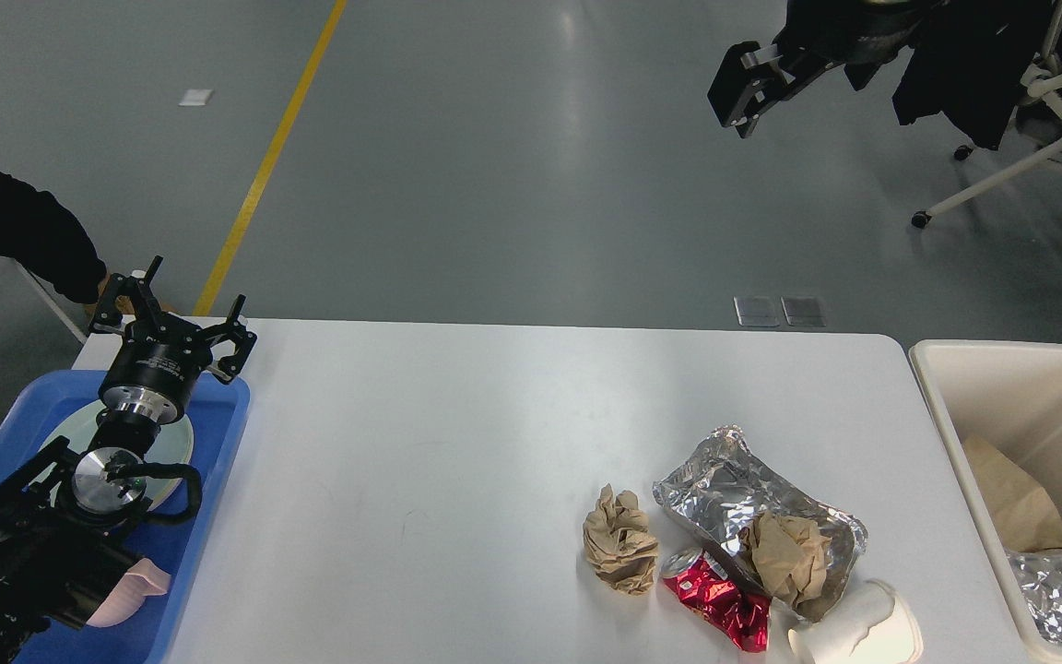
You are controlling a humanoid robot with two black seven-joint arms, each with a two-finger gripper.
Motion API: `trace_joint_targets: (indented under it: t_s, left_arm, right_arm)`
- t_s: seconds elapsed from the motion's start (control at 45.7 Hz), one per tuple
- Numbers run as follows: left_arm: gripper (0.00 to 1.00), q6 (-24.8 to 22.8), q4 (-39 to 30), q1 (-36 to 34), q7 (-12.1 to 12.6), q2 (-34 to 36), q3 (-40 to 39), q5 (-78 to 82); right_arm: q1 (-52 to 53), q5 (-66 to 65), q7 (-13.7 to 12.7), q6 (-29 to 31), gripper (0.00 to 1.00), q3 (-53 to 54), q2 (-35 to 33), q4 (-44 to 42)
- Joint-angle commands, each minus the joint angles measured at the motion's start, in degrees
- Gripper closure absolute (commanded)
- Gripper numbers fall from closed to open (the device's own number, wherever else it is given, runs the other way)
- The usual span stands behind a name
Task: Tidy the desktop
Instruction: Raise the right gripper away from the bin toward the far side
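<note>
A white paper cup (854, 632) is lying on its side at the near edge of the worktop (457, 443), touching a crushed red can (720, 604), silver foil bag (743, 498) and crumpled brown paper (621, 539). The left gripper (182, 309) is being held above the blue tray (218, 461), jaws spread wide, nothing held. The right gripper (745, 88) is being held high over the floor; its jaws cannot be told.

Bright, even overhead light; soft glare down the desktop (457, 433) middle and on the floor (577, 138) beyond its far edge, shadows faint, focus sharp
</note>
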Motion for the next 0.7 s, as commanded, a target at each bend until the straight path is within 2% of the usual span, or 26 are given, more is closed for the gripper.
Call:
trace_joint_targets:
  t_s: [0.0, 0.372, 0.678]
  left_arm:
    - [0.04, 0.00, 0.00, 0.00, 0.00, 0.00, 0.00, 0.00]
    - [0.04, 0.00, 0.00, 0.00, 0.00, 0.00, 0.00, 0.00]
    - [0.04, 0.00, 0.00, 0.08, 0.00, 0.00, 0.00, 0.00]
  right_arm:
    - [-1.21, 0.02, -0.04, -0.01, 0.00, 0.00, 0.04, 0.04]
    - [-6.31, -0.77, -0.56, -0.01, 0.00, -1.06, -5.76, -0.48]
    - [-6.23, 6.25, -0.74, -0.01, 0.00, -12.83, -7.08, -0.13]
